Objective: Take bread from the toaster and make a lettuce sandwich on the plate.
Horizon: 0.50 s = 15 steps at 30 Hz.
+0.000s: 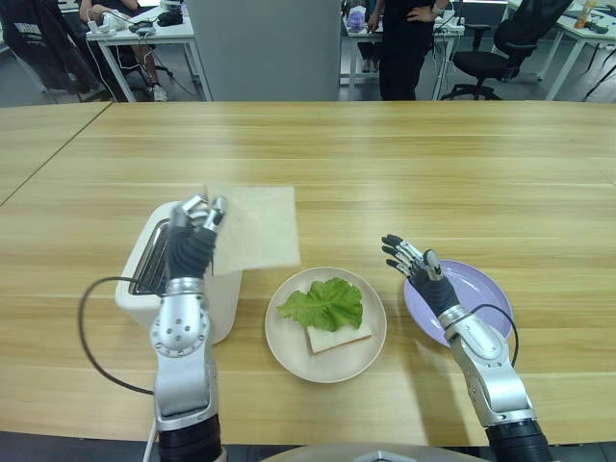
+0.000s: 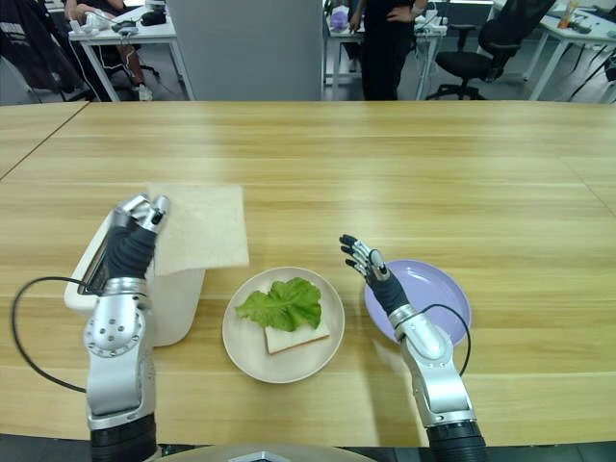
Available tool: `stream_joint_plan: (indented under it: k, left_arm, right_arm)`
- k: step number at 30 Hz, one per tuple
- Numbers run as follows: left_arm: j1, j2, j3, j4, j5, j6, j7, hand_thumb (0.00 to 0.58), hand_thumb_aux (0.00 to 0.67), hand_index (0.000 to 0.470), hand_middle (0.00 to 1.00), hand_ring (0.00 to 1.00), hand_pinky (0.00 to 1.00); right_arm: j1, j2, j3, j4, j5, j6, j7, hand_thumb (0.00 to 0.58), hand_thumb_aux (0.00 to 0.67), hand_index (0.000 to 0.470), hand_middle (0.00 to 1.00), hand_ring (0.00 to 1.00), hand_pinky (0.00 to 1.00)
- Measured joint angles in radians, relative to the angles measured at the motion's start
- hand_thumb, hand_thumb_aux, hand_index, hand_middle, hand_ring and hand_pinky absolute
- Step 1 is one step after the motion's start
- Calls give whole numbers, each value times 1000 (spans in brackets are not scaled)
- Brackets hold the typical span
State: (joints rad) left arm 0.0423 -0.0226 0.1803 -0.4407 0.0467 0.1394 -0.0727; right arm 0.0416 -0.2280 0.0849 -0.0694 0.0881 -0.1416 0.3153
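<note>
wide pale wooden desk (image 1: 433,164) fills the scene, seen from above and in front.

a square slice of bread (image 1: 255,229) is held up in the air over the right end of the toaster, out of the slot, its flat pale face toward the camera. the left robot hand (image 1: 192,231) pinches the slice by its left edge, fingers curled together around it, forearm rising straight up from the near edge of the desk.

the white toaster (image 2: 178,303) stands on the desk's left side, behind that forearm, its dark slot open at the top. a black cable (image 1: 87,337) loops from the left forearm out beside the toaster's left side and back to the arm.

just right of the toaster sits a round cream plate (image 1: 289,351). on it lies a second bread slice (image 1: 339,337), with a ruffled green lettuce leaf (image 1: 322,303) resting on top and covering most of it.

further right, near the cream plate but apart from it, is a purple plate (image 1: 481,289). the right robot hand (image 1: 414,265) hovers over its left rim, fingers spread and pointing away, holding nothing.

behind the desk stand a grey panel (image 1: 265,48) and a black office chair (image 1: 491,58).
</note>
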Motion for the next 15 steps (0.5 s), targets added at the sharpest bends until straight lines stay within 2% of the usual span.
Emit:
stream_joint_plan:
  k: [6,11,15]
  left_arm:
    - [57,-50,-76,135,-104,2,-30,580,670,460,1000,1000,1000]
    - [70,-49,-142,256,-103,-35,24,580,670,460,1000,1000,1000]
    - [77,-48,-193,311,-102,-75,73,580,670,460,1000,1000,1000]
  right_arm:
    - [-5,-46,-8,-42,-260,-164,-149,0,0,0,0,0,0]
    - [-7,-96,24,-40,-522,-252,-273,0,0,0,0,0,0]
    - [-7,-106,68,-37,-619,-280,-309,0,0,0,0,0,0]
